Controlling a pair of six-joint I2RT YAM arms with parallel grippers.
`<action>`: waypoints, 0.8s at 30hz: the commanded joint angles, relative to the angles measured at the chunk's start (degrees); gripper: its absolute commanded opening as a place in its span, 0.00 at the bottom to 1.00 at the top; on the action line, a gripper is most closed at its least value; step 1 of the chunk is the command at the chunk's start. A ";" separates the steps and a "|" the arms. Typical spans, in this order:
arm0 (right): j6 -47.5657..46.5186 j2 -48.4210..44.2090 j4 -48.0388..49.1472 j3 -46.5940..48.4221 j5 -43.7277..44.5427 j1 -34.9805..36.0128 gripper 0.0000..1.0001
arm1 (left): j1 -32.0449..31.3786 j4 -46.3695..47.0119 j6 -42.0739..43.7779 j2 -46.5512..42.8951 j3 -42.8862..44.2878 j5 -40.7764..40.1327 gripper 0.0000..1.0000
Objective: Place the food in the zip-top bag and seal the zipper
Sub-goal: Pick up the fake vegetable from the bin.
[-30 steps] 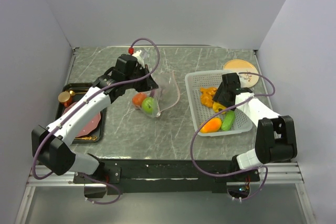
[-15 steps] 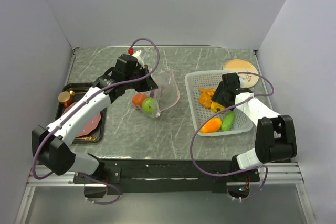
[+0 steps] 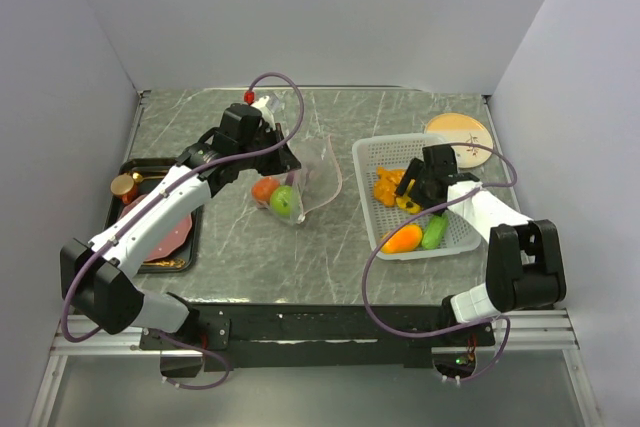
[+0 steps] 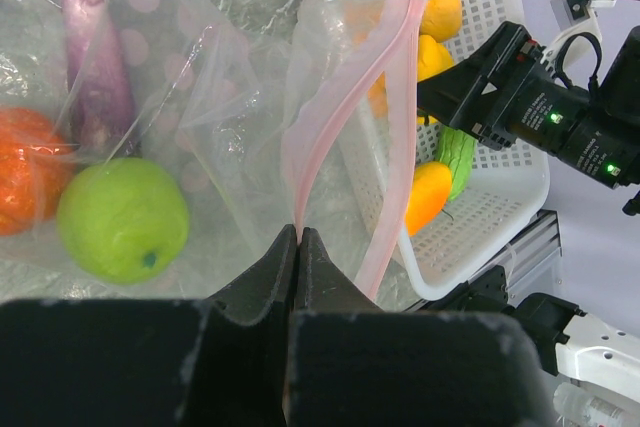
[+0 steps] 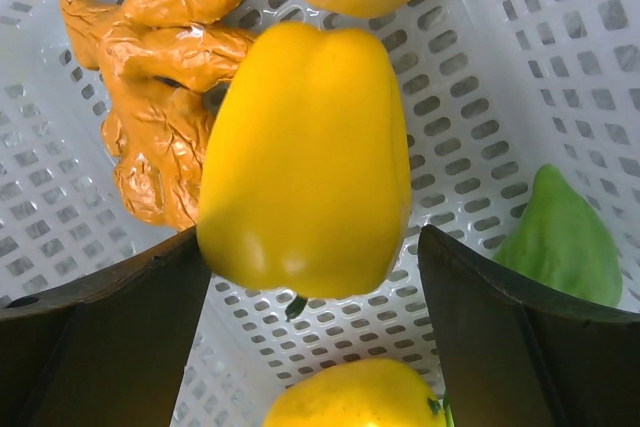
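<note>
Two arms from above: left claw [image 3: 285,161] at the raised mouth of the bag [image 3: 318,175], mid-tabletop [image 3: 330,247]; right claw [image 3: 407,195] down inside the basket [image 3: 365,152].
Food from above: lime [image 3: 283,201] and tomato [image 3: 264,188] in the bag; mango [image 3: 402,238] and cucumber [image 3: 434,231] at the basket's near end.
Left wrist view: left claw [image 4: 299,237] pinched tight on the pink zipper [image 4: 300,162], whose strip runs up from the tips toward the basket [image 4: 500,177].
Seen best there: eggplant [image 4: 95,67] inside the bag [image 4: 220,137], beyond the lime [image 4: 122,217] and tomato [image 4: 25,182].
Right wrist view: right claw [image 5: 310,237] spread wide, yellow pepper [image 5: 305,157] between its fingers [image 5: 100,347], over the basket's slotted floor [image 5: 480,77].
Contact: fingers just beside the pepper's lower sides; whether they touch it, cannot tell.
Seen most clearly there: knobbly orange piece [image 5: 160,97] against the pepper's side.
</note>
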 commanded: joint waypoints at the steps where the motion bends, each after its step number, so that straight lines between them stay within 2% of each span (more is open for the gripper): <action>1: -1.06 -0.12 -0.38 1.17 0.55 -0.32 0.88 | -0.16 0.96 0.69 -0.95 0.84 0.22 0.01; 15: -1.59 2.43 -2.14 5.65 3.37 -0.32 0.86 | -0.16 0.34 1.04 -1.30 0.67 -0.57 0.01; 24: -2.56 2.79 -1.27 4.60 0.12 -0.32 0.61 | -0.16 0.43 0.78 -1.04 0.93 -0.39 0.01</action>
